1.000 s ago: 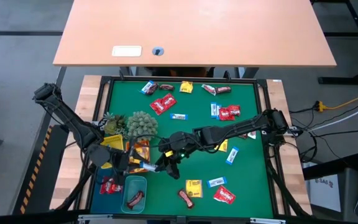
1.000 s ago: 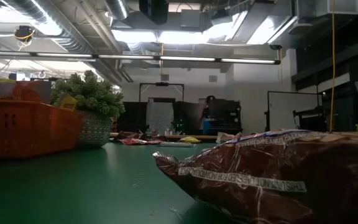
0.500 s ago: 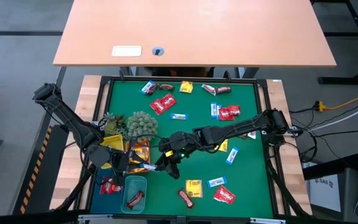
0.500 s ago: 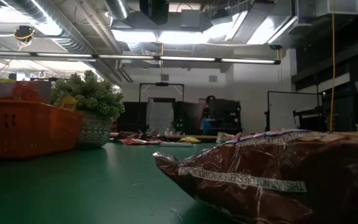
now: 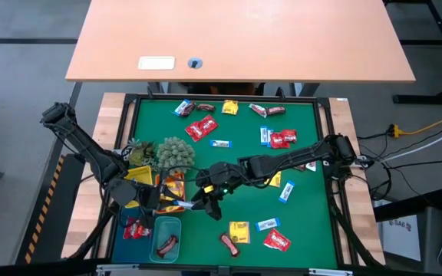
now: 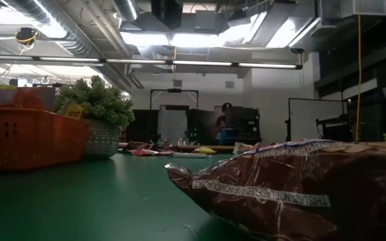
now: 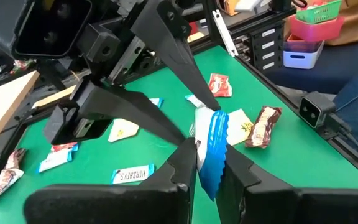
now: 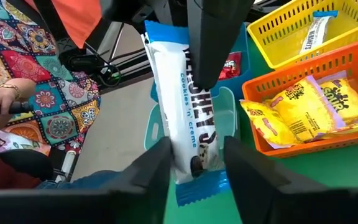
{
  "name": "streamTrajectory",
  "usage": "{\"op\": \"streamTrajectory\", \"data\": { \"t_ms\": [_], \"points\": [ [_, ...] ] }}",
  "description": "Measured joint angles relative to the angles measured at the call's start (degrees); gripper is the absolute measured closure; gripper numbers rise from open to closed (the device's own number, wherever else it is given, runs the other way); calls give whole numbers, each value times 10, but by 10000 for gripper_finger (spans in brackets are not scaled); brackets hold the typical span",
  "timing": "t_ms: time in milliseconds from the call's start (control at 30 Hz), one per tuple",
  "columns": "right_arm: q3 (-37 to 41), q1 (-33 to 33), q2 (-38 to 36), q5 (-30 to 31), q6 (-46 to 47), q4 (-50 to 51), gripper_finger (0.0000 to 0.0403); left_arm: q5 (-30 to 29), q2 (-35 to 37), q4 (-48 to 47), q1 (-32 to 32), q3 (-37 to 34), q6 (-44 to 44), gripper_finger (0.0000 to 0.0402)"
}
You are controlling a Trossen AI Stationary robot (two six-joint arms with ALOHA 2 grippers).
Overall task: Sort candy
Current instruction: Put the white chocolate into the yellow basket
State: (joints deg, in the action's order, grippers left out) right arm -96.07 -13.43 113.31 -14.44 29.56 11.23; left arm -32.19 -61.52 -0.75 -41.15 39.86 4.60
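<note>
Handover under way over the green table (image 5: 298,222), just beside the orange tray (image 8: 328,87). Left gripper (image 7: 207,163) pinches one end of a blue-white cookies-and-cream bar (image 8: 188,118). Right gripper (image 8: 194,163) straddles the other end, fingers (image 8: 148,177) parted off the wrapper, apparently releasing so the left arm can carry it trayward.

Pretty clearly a robotics lab or workshop space. There's exposed ductwork (image 6: 59,27) and strip lights (image 6: 200,65) on an open ceiling, and a bare concrete floor (image 5: 21,92). A green work mat (image 5: 313,222) sits in a black metal frame, cables (image 5: 413,138) trail off the side, and a plain wooden desk (image 5: 282,38) stands next to it.
</note>
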Motion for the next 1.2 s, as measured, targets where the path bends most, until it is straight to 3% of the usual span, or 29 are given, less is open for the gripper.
{"op": "streamTrajectory", "data": {
  "t_ms": [133,333,467,600,833,967,1200],
  "points": [
    [0,0,0,8,0,27,194,1,0,-5,0,0,-27,369],
    [0,0,0,-56,0,132,161,2,14,-81,-13,1,-121,368],
    [0,-1,0,-66,-15,230,159,34,48,-218,-24,19,-233,367],
    [2,-1,0,-44,-32,295,159,119,92,-344,-26,27,-372,367],
    [2,-1,0,3,-33,310,159,250,153,-484,-26,27,-578,366],
    [2,-1,0,3,-33,309,159,279,172,-551,-26,27,-654,365],
    [2,-1,0,3,-33,309,160,280,177,-661,-25,27,-736,365]
  ]
}}
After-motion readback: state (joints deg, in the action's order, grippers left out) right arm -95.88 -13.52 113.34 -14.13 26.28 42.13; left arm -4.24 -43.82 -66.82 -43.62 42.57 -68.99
